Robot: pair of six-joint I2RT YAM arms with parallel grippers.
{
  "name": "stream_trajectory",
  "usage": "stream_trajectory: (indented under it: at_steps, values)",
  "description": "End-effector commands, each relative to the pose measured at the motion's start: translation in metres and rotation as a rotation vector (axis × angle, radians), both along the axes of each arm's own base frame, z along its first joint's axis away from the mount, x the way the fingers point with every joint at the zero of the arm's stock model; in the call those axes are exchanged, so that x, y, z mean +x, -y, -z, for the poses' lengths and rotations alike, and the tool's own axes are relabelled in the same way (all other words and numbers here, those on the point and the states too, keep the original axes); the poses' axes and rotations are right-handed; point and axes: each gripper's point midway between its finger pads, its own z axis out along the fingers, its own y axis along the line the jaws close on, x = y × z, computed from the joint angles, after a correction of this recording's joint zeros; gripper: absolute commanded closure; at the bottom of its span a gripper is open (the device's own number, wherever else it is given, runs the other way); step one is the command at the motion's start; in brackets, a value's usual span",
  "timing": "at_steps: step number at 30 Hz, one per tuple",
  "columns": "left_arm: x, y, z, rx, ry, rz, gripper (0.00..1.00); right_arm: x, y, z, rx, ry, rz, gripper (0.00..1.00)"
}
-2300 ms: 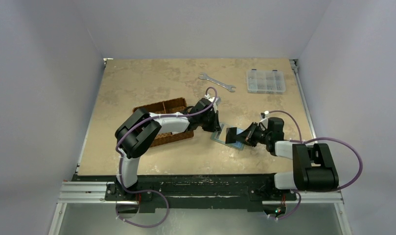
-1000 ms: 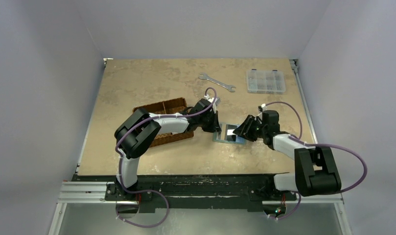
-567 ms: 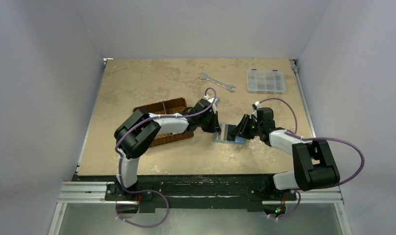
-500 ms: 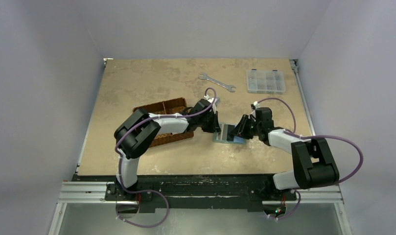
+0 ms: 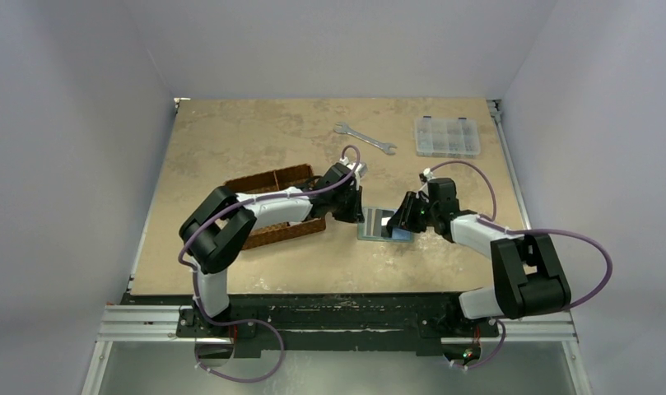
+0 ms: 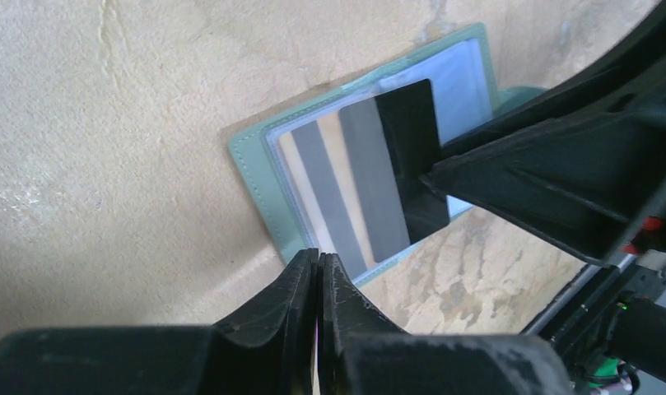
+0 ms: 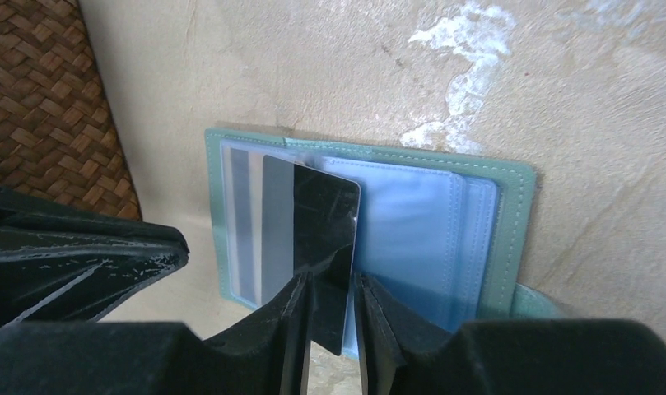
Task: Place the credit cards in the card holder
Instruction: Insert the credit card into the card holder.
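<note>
The card holder (image 5: pixel 375 225) lies open on the table, grey-green with clear blue-grey pockets; it also shows in the left wrist view (image 6: pixel 251 177) and the right wrist view (image 7: pixel 510 214). The striped part of a black card sits in its left pocket. My right gripper (image 7: pixel 331 284) is partly open at the card's black end (image 7: pixel 321 234), over the holder's middle; this card also shows in the left wrist view (image 6: pixel 412 156). My left gripper (image 6: pixel 319 257) is shut and empty, its tips at the holder's left edge. In the top view the left gripper (image 5: pixel 358 216) and the right gripper (image 5: pixel 393 224) face each other across the holder.
A brown woven basket (image 5: pixel 272 185) lies just left of the holder under the left arm; it also shows in the right wrist view (image 7: pixel 49 99). A wrench (image 5: pixel 364 138) and a clear compartment box (image 5: pixel 447 136) lie at the back.
My right gripper has moved slightly farther from the arms' bases, with the black card still over the open holder. The left gripper stays at the holder's left edge; its elbow has shifted left.
</note>
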Motion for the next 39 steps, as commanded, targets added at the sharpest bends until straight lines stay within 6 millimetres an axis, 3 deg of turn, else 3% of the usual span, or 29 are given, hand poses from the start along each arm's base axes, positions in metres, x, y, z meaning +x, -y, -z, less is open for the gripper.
stream_trajectory:
  at_steps: [1, 12, 19, 28, 31, 32, 36, 39]
  values:
    - [0.009, -0.004, 0.016, 0.055, 0.009, 0.0, 0.97, 0.01, 0.014, -0.01, -0.105, 0.049, -0.003, 0.66]
    - [0.01, -0.006, 0.043, 0.104, -0.009, -0.001, 1.0, 0.015, -0.009, -0.01, -0.057, 0.053, -0.11, 0.64]
    - [0.009, -0.003, 0.042, 0.092, -0.011, 0.005, 1.0, 0.021, -0.051, -0.031, -0.01, 0.118, -0.163, 0.64]
    - [0.006, 0.004, 0.037, 0.071, -0.012, 0.022, 1.0, 0.012, -0.065, -0.03, 0.092, 0.07, -0.146, 0.64]
    - [0.008, 0.004, 0.02, 0.062, 0.009, 0.025, 1.0, 0.014, -0.047, -0.036, 0.007, 0.065, -0.082, 0.62]
    - [0.009, 0.005, 0.007, 0.049, 0.023, 0.025, 0.96, 0.014, -0.037, -0.042, -0.044, 0.071, -0.056, 0.58]
    - [0.015, 0.01, -0.056, -0.032, 0.112, 0.031, 0.64, 0.005, -0.001, -0.064, -0.215, 0.064, 0.014, 0.44]
    - [0.015, 0.011, -0.091, -0.062, 0.158, 0.072, 0.49, 0.004, 0.006, -0.089, -0.242, 0.108, 0.015, 0.37]
